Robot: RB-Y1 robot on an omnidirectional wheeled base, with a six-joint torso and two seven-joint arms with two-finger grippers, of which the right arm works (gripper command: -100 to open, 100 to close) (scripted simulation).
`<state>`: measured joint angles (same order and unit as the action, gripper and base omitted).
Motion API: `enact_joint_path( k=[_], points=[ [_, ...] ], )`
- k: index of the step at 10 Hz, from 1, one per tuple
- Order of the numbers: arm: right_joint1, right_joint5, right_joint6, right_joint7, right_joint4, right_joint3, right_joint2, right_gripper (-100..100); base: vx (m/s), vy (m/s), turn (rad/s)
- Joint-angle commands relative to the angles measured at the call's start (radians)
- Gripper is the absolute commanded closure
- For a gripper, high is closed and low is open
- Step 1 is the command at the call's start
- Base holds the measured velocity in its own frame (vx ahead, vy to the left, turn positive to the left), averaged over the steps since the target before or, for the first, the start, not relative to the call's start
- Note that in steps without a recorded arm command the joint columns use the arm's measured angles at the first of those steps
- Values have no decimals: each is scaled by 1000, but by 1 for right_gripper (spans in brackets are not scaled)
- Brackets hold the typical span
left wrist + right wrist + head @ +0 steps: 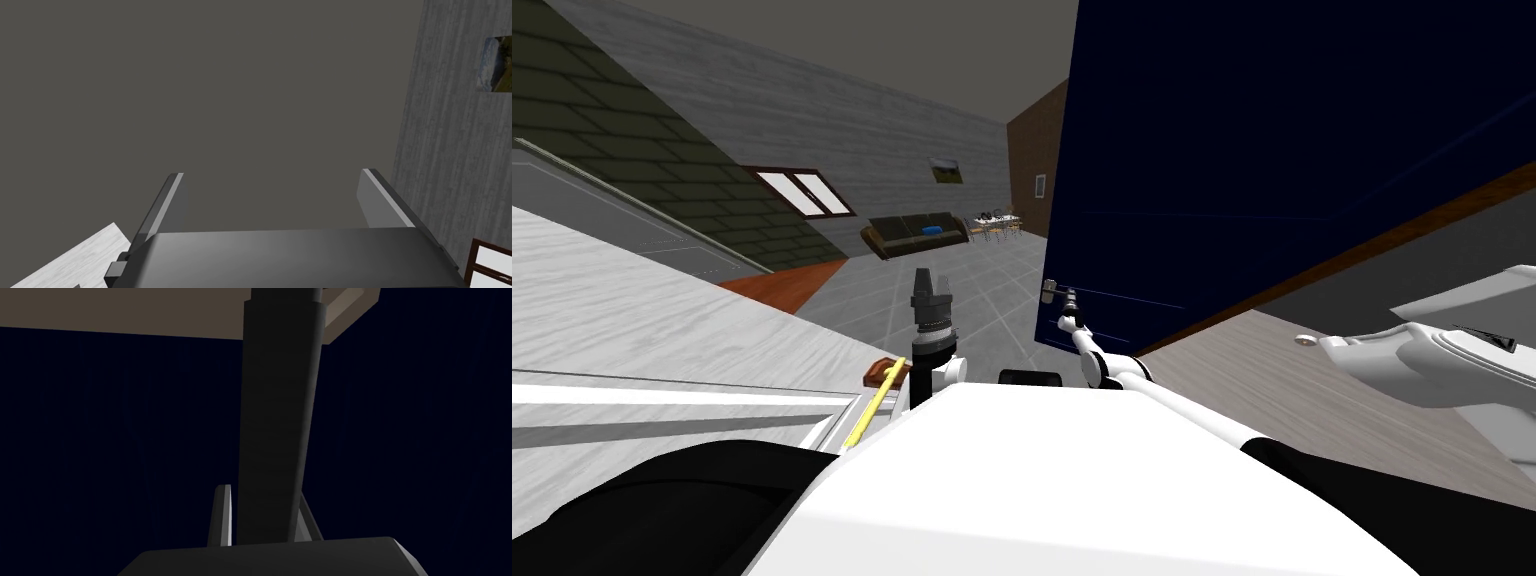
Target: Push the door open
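The dark navy door [1262, 150] stands ahead on my right, swung partly into the room beyond. Its small metal handle [1052, 290] sits at the door's free edge. My right gripper [1065, 305] reaches up to that handle on an outstretched arm. In the right wrist view a dark grey handle bar [277, 413] rises between the fingers [223, 513], which press its sides, with the navy door [100, 438] behind. My left gripper [932, 290] points upward left of the door edge. Its fingers [170, 200] stand wide apart, open on nothing.
A white toilet-like fixture [1432, 350] stands close on the right. A pale counter [632, 320] runs along the left, with a yellow-handled tool [877, 400] near my chest. Through the doorway lie a tiled floor, a dark sofa [915, 233] and a dining set [997, 225].
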<state>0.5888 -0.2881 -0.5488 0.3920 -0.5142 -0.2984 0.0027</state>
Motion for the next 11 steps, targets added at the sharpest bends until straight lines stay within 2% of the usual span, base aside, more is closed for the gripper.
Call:
enact_joint_path(
  k=[1, 6, 8, 11],
  points=[
    [2, -13, -16, 5, 0, 1, -17, 100, 80, 23, -136],
    [5, -58, -21, 19, 8, 52, 11, 100, 119, 67, -161],
    [6, -78, -23, 25, 11, 74, 32, 100, 116, 165, -222],
    [7, -87, -24, 28, 13, 85, 47, 100, 30, 188, -103]
  ],
)
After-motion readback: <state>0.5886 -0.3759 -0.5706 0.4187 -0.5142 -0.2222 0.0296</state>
